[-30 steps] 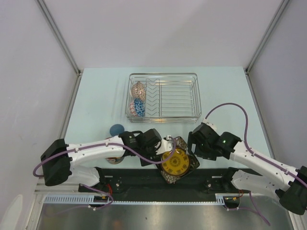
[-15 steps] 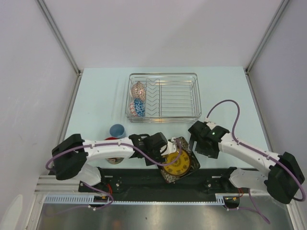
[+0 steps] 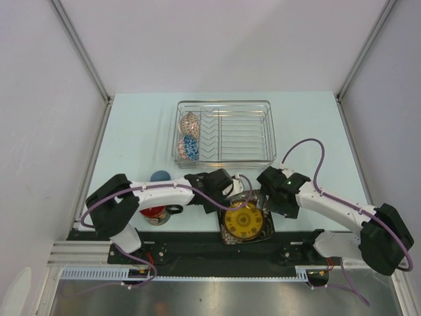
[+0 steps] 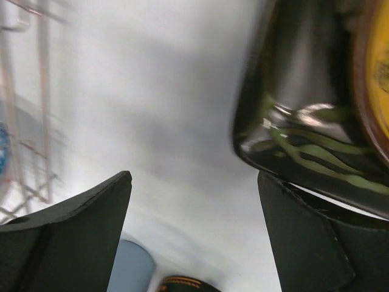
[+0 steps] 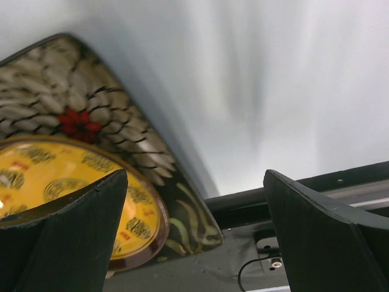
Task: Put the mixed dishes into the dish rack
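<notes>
The dark square plate with the yellow round plate on it lies at the table's near edge, partly over the black base rail. My left gripper (image 3: 235, 191) is open and empty just behind the plate; the plate's edge (image 4: 316, 121) shows above my right finger (image 4: 316, 243). My right gripper (image 3: 270, 209) is open at the plate's right side, with the plate's corner (image 5: 182, 213) in front of its jaws. The light-blue cup (image 3: 159, 176) and the red-inside mug (image 3: 154, 213) stand at the left. The reddish-white bowl (image 3: 189, 123) and the blue-patterned bowl (image 3: 190, 148) stand in the dish rack (image 3: 263, 131).
The black base rail (image 3: 289, 240) runs along the near edge under the plate's front. The rack's right part holds only wire prongs. The cup (image 4: 127, 271) and the mug's rim (image 4: 182, 285) show low in the left wrist view, the rack (image 4: 24, 121) at its left.
The plate has turned and now lies square and flat at the near edge. My left gripper has drawn back from it toward the rack. My right gripper has come down at its right side.
</notes>
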You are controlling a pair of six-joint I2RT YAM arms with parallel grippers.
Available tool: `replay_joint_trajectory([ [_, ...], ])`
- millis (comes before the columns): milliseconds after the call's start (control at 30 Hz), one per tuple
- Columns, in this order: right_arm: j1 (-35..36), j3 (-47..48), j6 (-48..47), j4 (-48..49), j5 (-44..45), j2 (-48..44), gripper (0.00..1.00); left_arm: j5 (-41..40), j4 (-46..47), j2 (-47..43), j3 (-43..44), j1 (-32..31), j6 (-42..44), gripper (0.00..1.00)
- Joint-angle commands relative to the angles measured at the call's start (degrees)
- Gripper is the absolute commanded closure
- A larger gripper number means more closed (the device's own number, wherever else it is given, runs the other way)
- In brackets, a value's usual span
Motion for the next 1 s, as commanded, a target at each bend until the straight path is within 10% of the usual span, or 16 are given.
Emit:
replay_joint_trajectory([
  [0, 1.35, -0.37, 0.59, 1.76, -2.11, -2.45, 0.00, -0.99, 3.05, 1.81, 6.87, 1.78, 0.08, 0.10],
  [467, -1.55, -1.15, -3.09, 2.70, -10.88, -20.73, 0.09, 3.30, -9.95, -12.49, 7.05, 3.54, -0.88, 0.10],
  [967, 0.83, -5.73, -5.47, 12.39, -18.81, -10.37, 0.16, 8.24, -9.00, -9.18, 2.04, -2.97, -2.39, 0.10],
])
